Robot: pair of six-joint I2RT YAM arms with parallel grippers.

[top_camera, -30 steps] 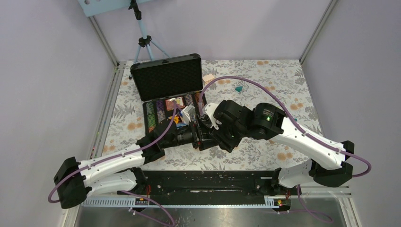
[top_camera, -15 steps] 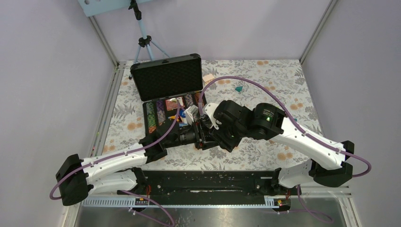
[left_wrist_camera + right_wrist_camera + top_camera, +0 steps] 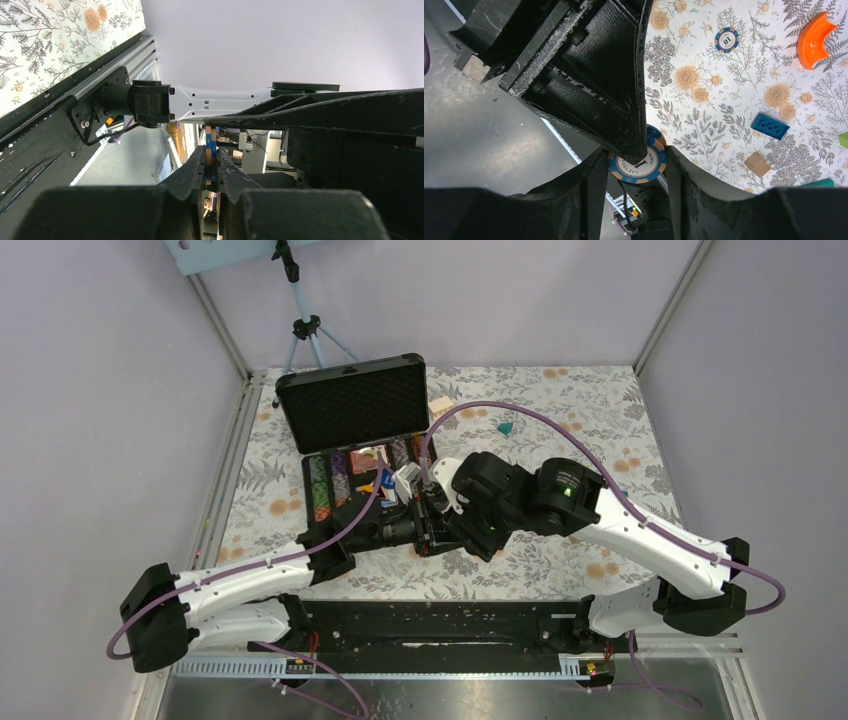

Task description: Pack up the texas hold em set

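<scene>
Right wrist view shows you your right claw [image 3: 638, 167] half-closed around a blue-and-orange striped poker chip [image 3: 640, 169], its rim against both fingers. Your left claw [image 3: 210, 167] pinches that chip edge-on from the other side. Beyond, a second striped chip [image 3: 727, 39] lies on the floral worktop [image 3: 724, 95]. Farther off, the black textured briefcase [image 3: 350, 405] stands open.

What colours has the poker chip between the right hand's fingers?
Poker chip: blue, orange edge stripes, cream centre. Best in right wrist view.
</scene>
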